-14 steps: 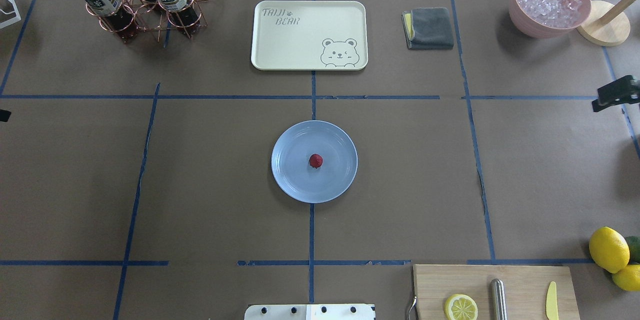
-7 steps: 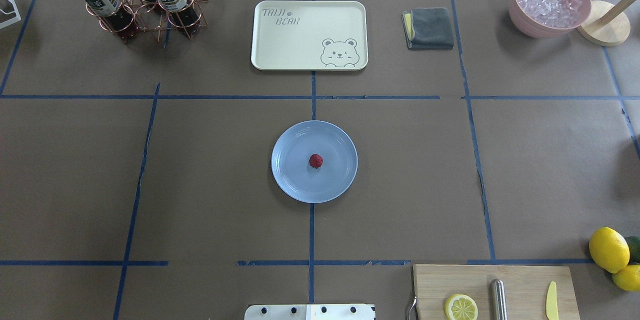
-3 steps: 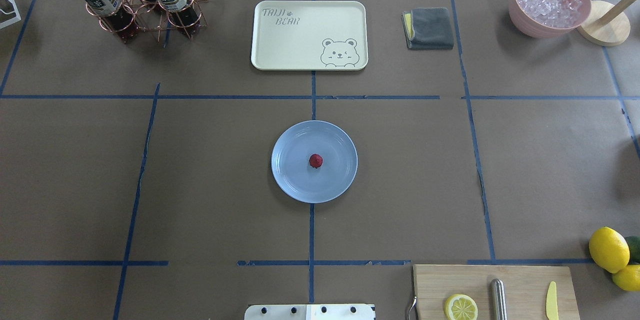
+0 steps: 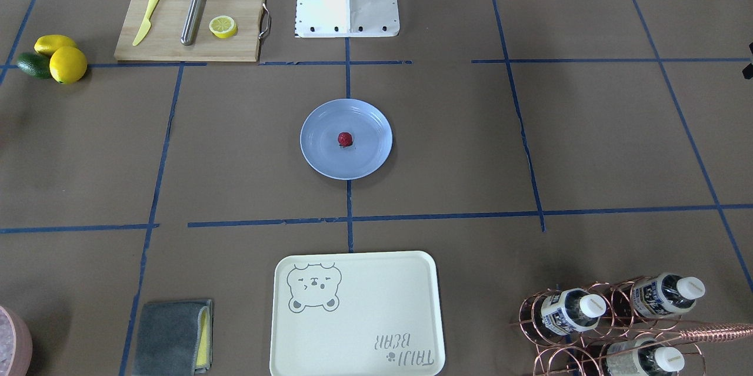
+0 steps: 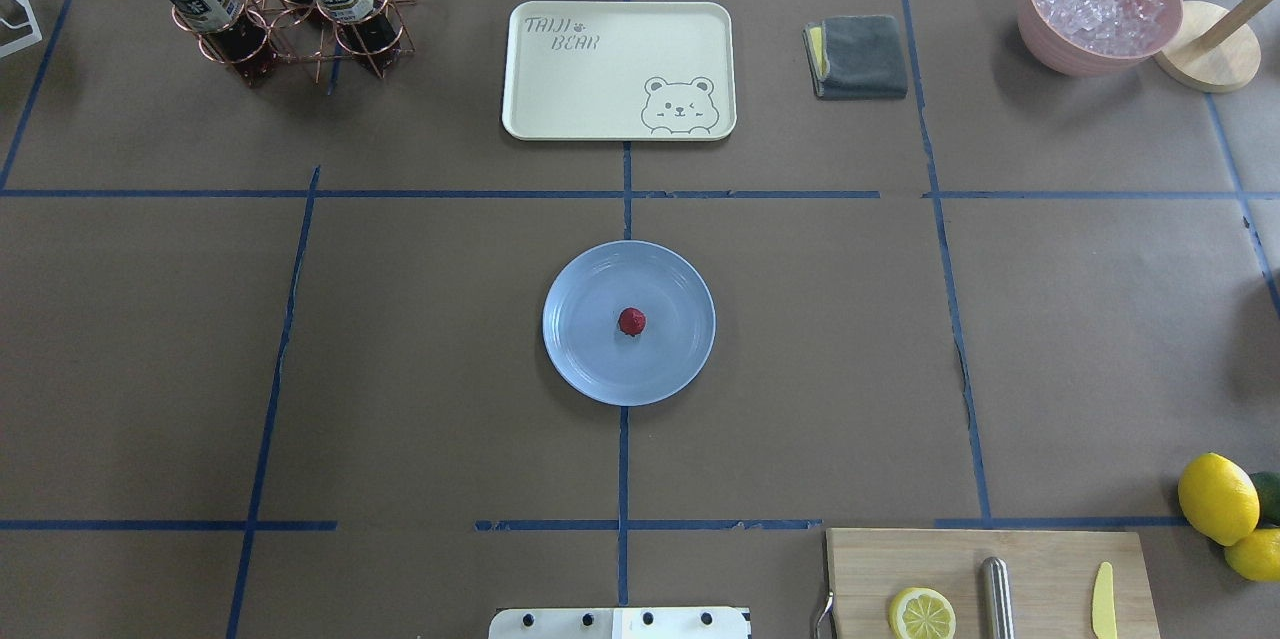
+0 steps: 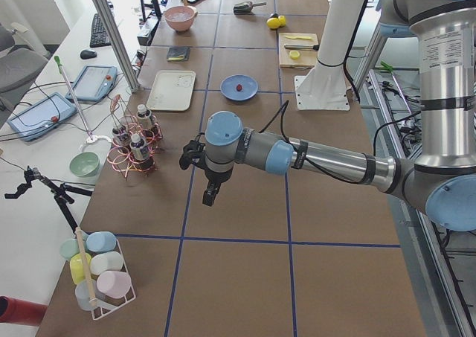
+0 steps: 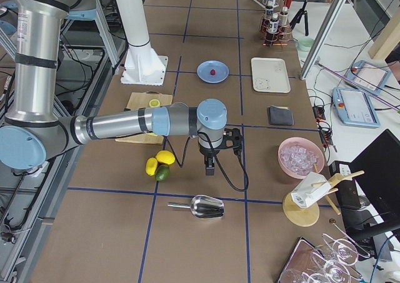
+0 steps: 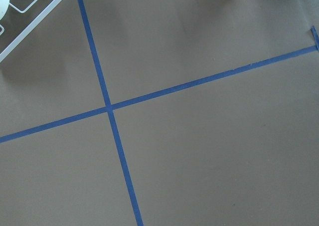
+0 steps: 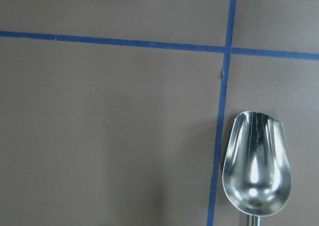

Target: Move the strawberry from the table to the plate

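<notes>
The small dark red strawberry (image 5: 631, 321) (image 4: 345, 139) lies in the middle of the round blue-grey plate (image 5: 590, 349) (image 4: 320, 149), which sits at the centre of the brown table (image 5: 400, 339) with its blue tape grid. Neither gripper appears in the overhead view, and only a bit of my left one shows at the right edge of the front view. In the left side view my left gripper (image 6: 210, 196) hangs over bare table far from the plate (image 6: 249, 93). In the right side view my right gripper (image 7: 210, 167) hangs beside the lemons, also far from the plate (image 7: 205, 75). Both are wide open.
A cream bear tray (image 5: 618, 69), a copper rack of bottles (image 5: 280, 9), a grey cloth (image 5: 858, 56) and a pink bowl of ice (image 5: 1098, 4) line the far side. A cutting board (image 5: 990, 584), lemons (image 5: 1217, 497) and a metal scoop (image 9: 256, 171) lie on my right.
Two seconds ago dark gripper parts showed at the left and right edges of the overhead view; both have since moved out of it. The strawberry and plate have not moved.
</notes>
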